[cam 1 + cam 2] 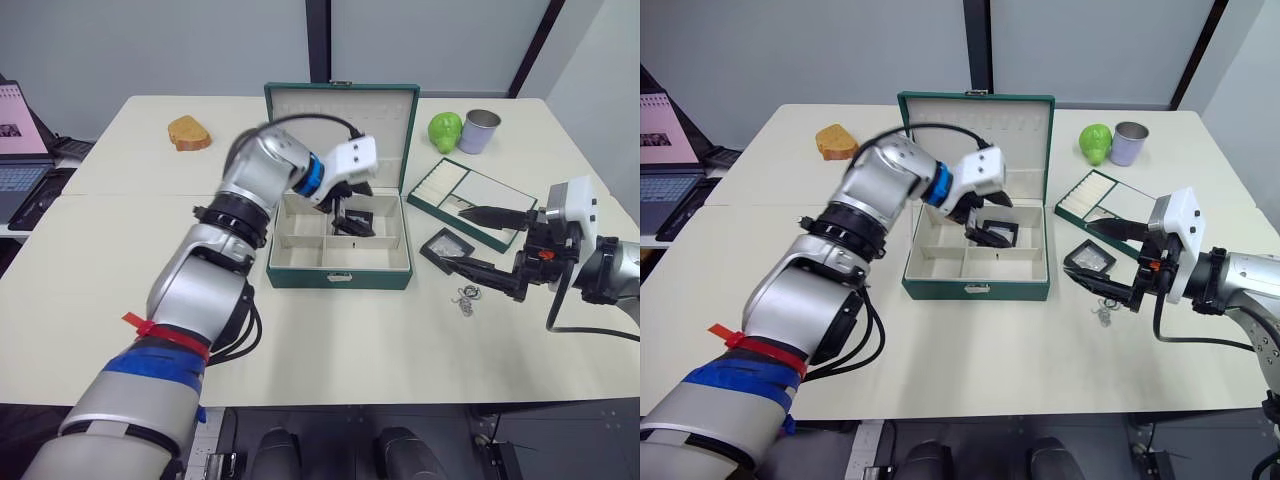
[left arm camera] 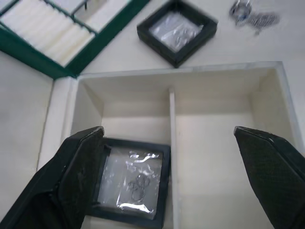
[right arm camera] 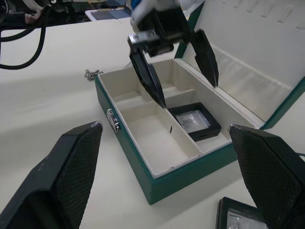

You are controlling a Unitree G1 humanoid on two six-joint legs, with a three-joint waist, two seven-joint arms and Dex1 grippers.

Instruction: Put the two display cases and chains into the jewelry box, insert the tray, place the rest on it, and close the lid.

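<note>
Cream table (image 1: 330,330): L tool (image 3: 174,71) spread over case (image 3: 194,120) in jewelry box (image 1: 338,272); R tool (image 1: 492,245) spread beside tray (image 1: 470,200).

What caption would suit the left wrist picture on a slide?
Open left tool over the green box, one black display case lying inside, the second case on the table beyond.
</note>
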